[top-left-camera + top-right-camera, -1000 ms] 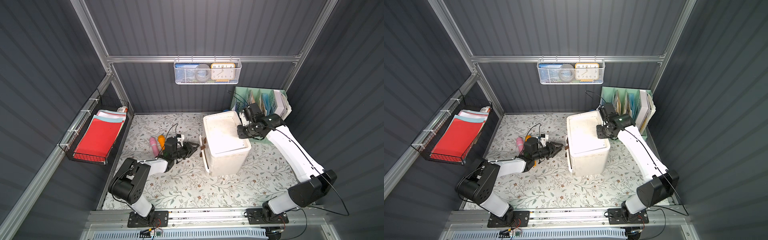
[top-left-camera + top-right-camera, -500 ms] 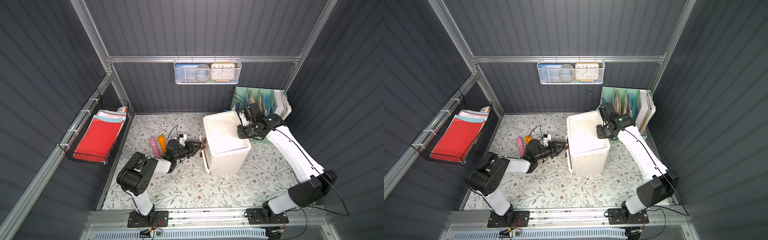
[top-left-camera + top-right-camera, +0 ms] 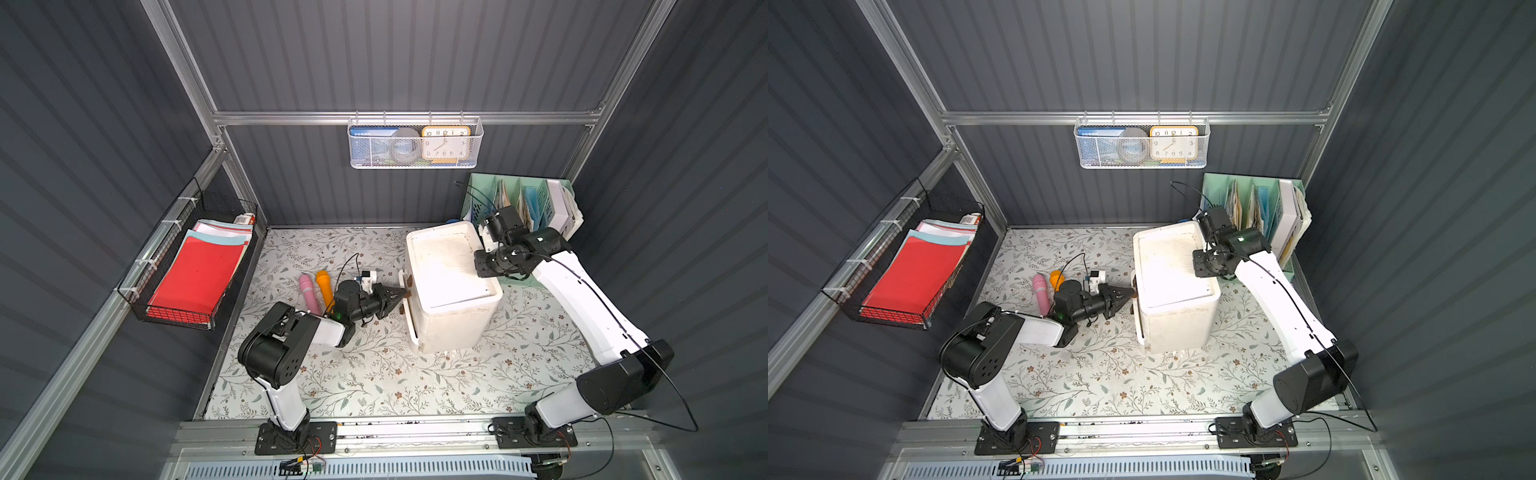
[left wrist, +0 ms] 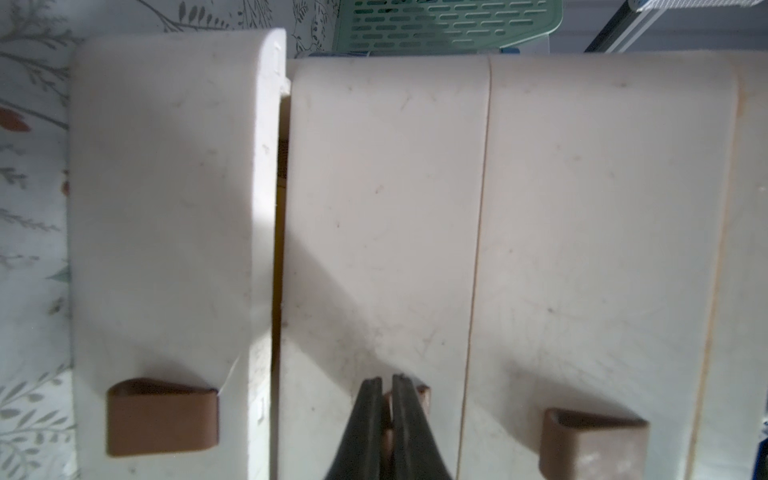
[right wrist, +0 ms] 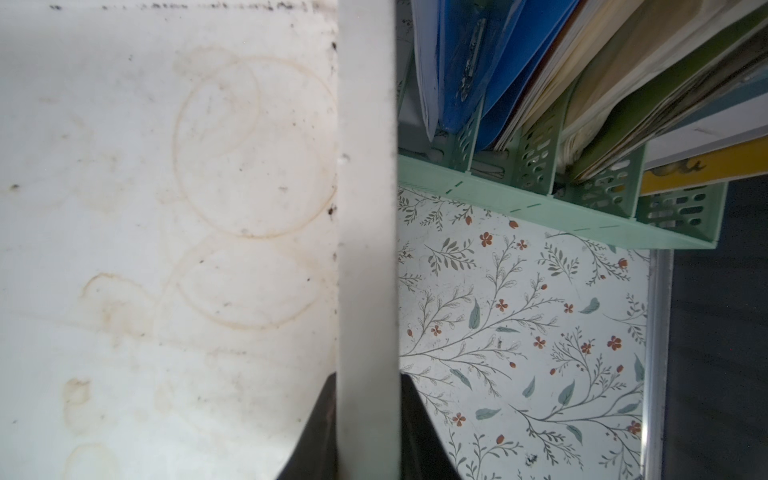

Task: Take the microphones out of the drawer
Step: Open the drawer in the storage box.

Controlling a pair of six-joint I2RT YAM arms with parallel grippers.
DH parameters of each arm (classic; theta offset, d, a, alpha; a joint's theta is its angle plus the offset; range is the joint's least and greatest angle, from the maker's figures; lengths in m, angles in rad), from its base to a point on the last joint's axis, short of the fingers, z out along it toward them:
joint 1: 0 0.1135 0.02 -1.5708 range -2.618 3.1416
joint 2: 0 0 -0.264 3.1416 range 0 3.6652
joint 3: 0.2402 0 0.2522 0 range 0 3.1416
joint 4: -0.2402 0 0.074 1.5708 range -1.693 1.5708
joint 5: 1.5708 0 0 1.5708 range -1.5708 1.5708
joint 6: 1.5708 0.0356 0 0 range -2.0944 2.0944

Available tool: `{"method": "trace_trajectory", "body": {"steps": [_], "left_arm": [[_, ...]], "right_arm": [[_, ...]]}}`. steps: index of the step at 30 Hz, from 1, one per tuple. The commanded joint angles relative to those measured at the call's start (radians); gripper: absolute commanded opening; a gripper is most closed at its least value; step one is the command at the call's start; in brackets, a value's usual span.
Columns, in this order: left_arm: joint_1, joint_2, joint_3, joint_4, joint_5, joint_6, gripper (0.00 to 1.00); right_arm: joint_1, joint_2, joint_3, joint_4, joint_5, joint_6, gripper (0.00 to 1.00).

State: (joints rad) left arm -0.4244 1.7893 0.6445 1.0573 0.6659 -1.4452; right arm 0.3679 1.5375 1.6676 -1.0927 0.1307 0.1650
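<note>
Your left gripper (image 4: 386, 399) is clamped on the middle drawer's (image 4: 386, 208) brown handle (image 4: 423, 395). Your right gripper (image 5: 368, 415) pinches the cabinet's (image 3: 449, 270) top rim (image 5: 365, 208). The bottom drawer (image 4: 166, 208) is barely ajar and the microphone is out of sight.

Top views: you look steeply down from high at the front, both taking in the whole floral table (image 3: 374, 382) and the white drawer unit (image 3: 449, 282) | left wrist: close up, square onto the drawer fronts (image 4: 386, 208), middle handle (image 4: 422, 395) nearest | right wrist: close above the unit's top, file rack (image 5: 540, 208) beyond.
</note>
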Motion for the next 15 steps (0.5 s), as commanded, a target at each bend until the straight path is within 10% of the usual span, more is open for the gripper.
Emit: {"method": "trace_trajectory", "body": {"steps": [1, 15], "left_arm": [[-0.004, -0.005, 0.001, 0.052, 0.036, 0.005, 0.02], [0.048, -0.107, -0.017, -0.081, 0.069, 0.107, 0.00]], "right_arm": [[0.002, 0.046, -0.046, -0.048, -0.045, 0.012, 0.00], [0.002, 0.046, -0.045, -0.056, -0.024, 0.014, 0.00]]}}
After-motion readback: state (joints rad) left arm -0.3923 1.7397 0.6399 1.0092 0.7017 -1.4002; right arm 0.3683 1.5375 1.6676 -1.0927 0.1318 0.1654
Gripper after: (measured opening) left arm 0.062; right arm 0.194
